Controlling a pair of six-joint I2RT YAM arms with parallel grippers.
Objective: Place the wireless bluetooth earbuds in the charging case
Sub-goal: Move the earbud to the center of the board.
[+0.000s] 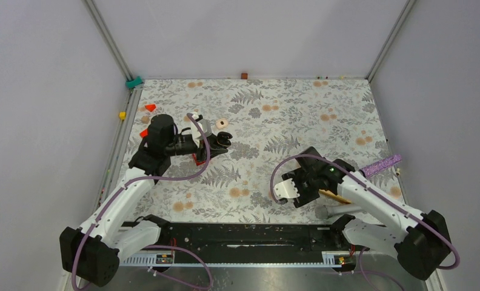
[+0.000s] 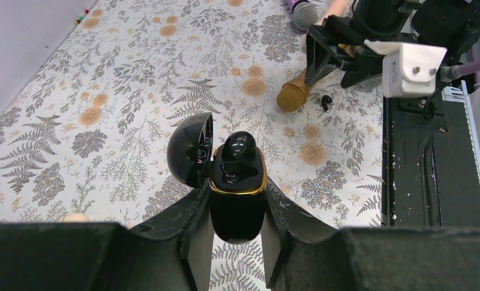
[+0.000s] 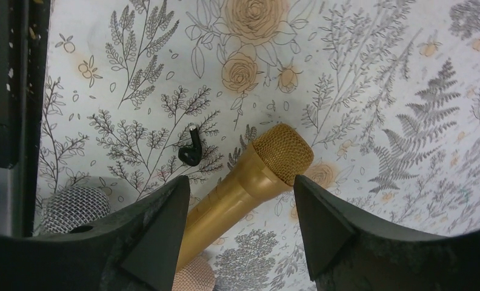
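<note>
Left claw (image 2: 237, 203) at 10 o'clock on the floral-print cloth bench (image 1: 286, 115), pinching the glossy black charging case with gold rim (image 2: 237, 182) by its sides. The case's domed lid (image 2: 192, 148) is swung open toward 12 o'clock. One glossy black earbud (image 2: 239, 145) sits in the case top. Right claw (image 3: 240, 188) at 4 o'clock on the bench, spread, gripping nothing. The gold metallic microphone with mesh head (image 3: 268, 167) shows in the gap between its fingers (image 3: 159, 230); can't tell if they touch it. The second small black earbud with short stem (image 3: 191, 148) lies loose on the cloth at 6 o'clock of the gold mesh head, near but apart. A silver mesh-headed microphone (image 3: 74, 206) is at 5 o'clock of that earbud, beside the gold one's body.
</note>
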